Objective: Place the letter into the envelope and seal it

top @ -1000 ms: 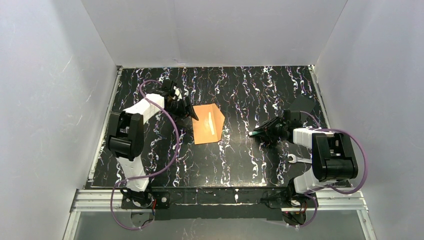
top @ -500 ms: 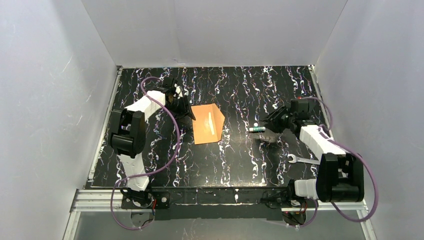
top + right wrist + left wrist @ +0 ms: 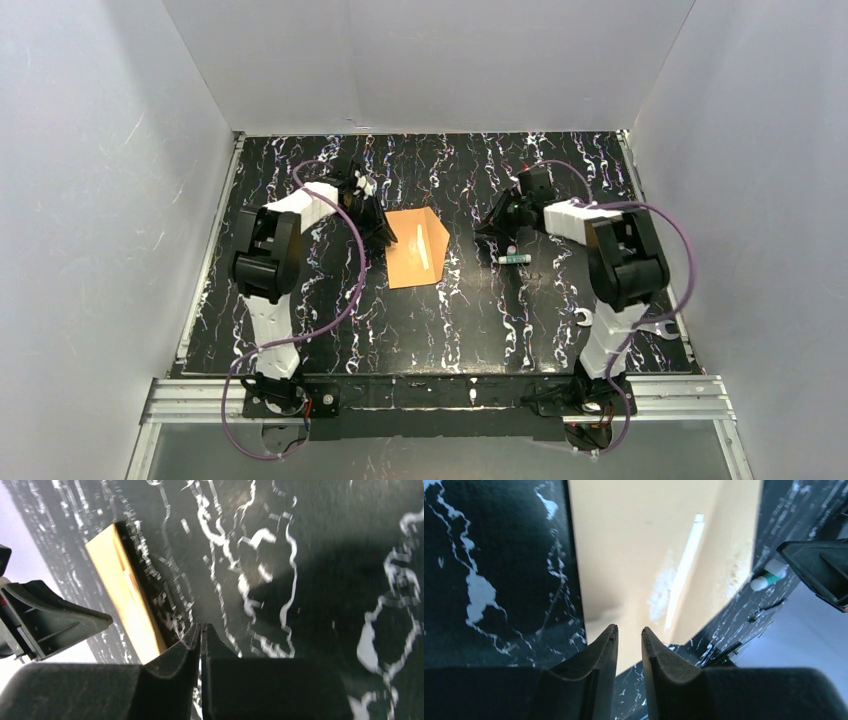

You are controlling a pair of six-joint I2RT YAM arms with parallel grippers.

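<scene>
The orange-brown envelope [image 3: 415, 250] lies flat on the black marbled table, a white strip [image 3: 428, 246] running across its flap area. The letter shows in no view. My left gripper [image 3: 383, 232] hovers at the envelope's left edge. In the left wrist view the envelope [image 3: 649, 555] fills the middle, and the left gripper [image 3: 629, 630] has a narrow gap with nothing in it. My right gripper [image 3: 494, 224] is to the envelope's right, clear of it. In the right wrist view the right gripper [image 3: 201, 626] is shut and empty, beside the envelope [image 3: 125, 595].
A small glue stick [image 3: 516, 258] with a green body lies on the table just right of the envelope, below the right gripper. A wrench [image 3: 590, 319] lies at the front right. White walls close in the table on three sides.
The right gripper let go of the glue stick, which now lies on the table, then swung back and left toward the envelope and shut. The left jaws narrowed.
</scene>
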